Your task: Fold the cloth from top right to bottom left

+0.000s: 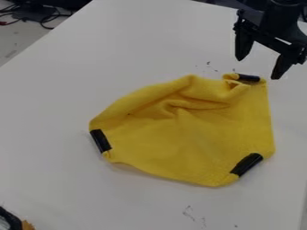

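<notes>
The black gripper (258,69) hangs at the upper right of the view, just above the cloth's top right corner. Its two fingers are spread apart with nothing between them. The yellow cloth (198,139) lies on the white table right of centre, wrinkled near its upper edge. Black tape marks three of its corners: a top right piece (248,78) close below the gripper, a left piece (101,140), and a lower right piece (246,165). At the top right, the cloth is bunched into a small fold beside the tape.
The white table (66,103) extends around the cloth on all sides. A black and orange object (10,221) is cut off at the lower left corner. Dark cables (48,18) lie beyond the table edge at the upper left.
</notes>
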Motion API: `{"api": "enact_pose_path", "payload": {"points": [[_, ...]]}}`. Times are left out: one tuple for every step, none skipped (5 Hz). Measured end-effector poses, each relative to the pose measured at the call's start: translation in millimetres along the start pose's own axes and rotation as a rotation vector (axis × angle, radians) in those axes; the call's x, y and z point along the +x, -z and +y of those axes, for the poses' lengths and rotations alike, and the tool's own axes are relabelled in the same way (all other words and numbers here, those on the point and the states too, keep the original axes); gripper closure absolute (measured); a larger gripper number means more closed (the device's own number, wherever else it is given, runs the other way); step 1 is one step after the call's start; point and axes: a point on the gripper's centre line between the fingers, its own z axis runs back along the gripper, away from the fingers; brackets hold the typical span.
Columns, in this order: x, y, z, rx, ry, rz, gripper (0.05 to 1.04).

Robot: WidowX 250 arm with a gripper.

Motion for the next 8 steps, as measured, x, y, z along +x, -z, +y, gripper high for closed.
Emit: {"api": "enact_pose_path", "payload": {"points": [[-8.1, 17.2, -2.8, -0.002, -0.002, 0.051, 0.084], [-25.7, 27.8, -18.6, -0.027, -0.005, 0.108, 0.084], [-56.5, 36.2, -44.7, -0.020, -0.033, 0.116, 0.084], [-92.5, 41.1, -73.2, -0.043, -0.140, 0.089, 0.084], [-101.3, 56.6, -77.5, -0.067, -0.190, 0.028, 0.084], [-95.8, 71.3, -70.0, -0.072, -0.194, 0.002, 0.083], [-94.6, 74.6, -68.8, -0.097, -0.189, -0.035, 0.132], [-102.4, 75.6, -67.3, -0.107, -0.218, -0.023, 0.399]]}}
